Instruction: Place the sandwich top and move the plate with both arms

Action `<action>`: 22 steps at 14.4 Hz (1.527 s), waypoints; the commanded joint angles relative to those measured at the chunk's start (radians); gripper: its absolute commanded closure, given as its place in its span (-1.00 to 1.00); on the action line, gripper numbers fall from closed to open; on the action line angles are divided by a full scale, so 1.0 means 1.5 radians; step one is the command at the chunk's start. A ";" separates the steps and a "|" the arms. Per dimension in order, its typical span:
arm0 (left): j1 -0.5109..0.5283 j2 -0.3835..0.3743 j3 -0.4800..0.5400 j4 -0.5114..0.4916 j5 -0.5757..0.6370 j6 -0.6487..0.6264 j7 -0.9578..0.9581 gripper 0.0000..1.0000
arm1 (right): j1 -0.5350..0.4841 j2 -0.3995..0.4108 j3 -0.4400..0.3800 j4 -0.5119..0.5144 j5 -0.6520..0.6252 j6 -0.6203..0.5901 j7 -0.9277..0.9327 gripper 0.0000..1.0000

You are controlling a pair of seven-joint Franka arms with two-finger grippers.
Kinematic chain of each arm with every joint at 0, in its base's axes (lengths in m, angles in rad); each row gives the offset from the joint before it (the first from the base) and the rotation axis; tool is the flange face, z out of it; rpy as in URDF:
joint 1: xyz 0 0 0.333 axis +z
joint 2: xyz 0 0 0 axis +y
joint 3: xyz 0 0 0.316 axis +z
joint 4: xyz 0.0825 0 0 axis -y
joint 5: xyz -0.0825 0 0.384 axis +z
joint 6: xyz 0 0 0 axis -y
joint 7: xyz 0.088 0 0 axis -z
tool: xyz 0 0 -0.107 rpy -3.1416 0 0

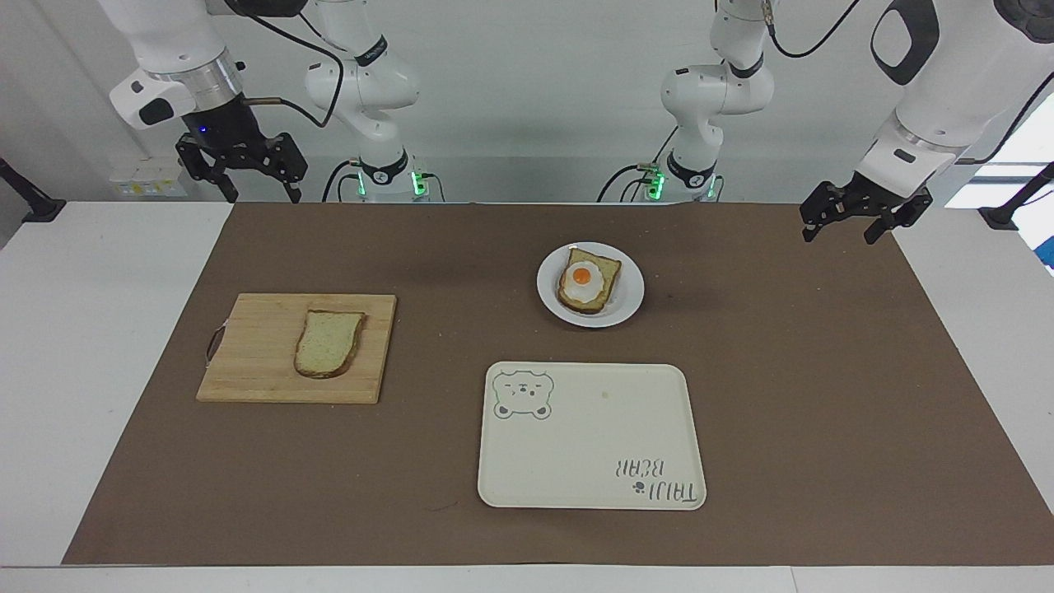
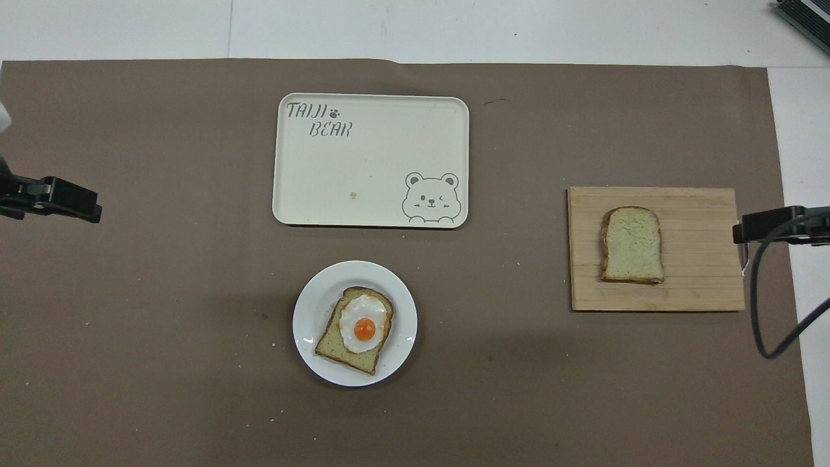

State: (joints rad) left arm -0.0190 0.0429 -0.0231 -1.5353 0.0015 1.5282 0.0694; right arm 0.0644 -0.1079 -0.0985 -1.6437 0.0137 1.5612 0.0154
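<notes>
The sandwich top [image 1: 328,343] is a plain pale bread slice lying flat on a wooden cutting board [image 1: 255,354]; it also shows in the overhead view [image 2: 632,244]. The small white plate [image 1: 630,302] holds a bread slice with a fried egg [image 1: 586,280] and also shows in the overhead view [image 2: 311,310]. My right gripper [image 1: 261,194] hangs open and empty, raised over the mat's edge at the right arm's end, beside the board. My left gripper [image 1: 838,236] hangs open and empty over the mat's edge at the left arm's end, apart from the plate.
A cream rectangular tray [image 1: 593,445] with a bear drawing lies farther from the robots than the plate. A brown mat [image 1: 823,371] covers the white table. The right arm's black cable [image 2: 762,305] hangs beside the board [image 2: 700,259].
</notes>
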 commanded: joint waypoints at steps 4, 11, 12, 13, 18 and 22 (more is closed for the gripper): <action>0.005 -0.008 -0.002 -0.004 -0.004 -0.005 -0.005 -1.00 | -0.011 0.001 -0.002 0.004 0.004 0.000 -0.015 -1.00; 0.006 -0.008 -0.002 -0.004 -0.004 -0.005 -0.005 -1.00 | -0.012 -0.006 -0.005 -0.009 0.004 0.001 -0.011 -1.00; 0.005 -0.008 -0.002 -0.004 -0.004 -0.005 -0.005 -1.00 | -0.013 -0.006 -0.005 -0.009 0.004 0.000 -0.011 -1.00; 0.006 -0.008 -0.002 -0.004 -0.004 -0.005 -0.005 -1.00 | -0.013 -0.007 -0.005 -0.010 0.004 0.000 -0.013 -1.00; 0.006 -0.008 -0.002 -0.004 -0.004 -0.005 -0.005 -1.00 | -0.011 -0.003 -0.004 -0.011 -0.019 0.027 -0.014 -1.00; 0.005 -0.007 -0.002 -0.004 -0.004 -0.005 -0.005 -1.00 | -0.011 0.001 -0.003 -0.011 -0.019 0.049 -0.012 -1.00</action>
State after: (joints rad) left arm -0.0190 0.0428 -0.0231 -1.5353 0.0015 1.5282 0.0693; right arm 0.0589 -0.1047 -0.1103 -1.6494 -0.0012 1.6153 0.0154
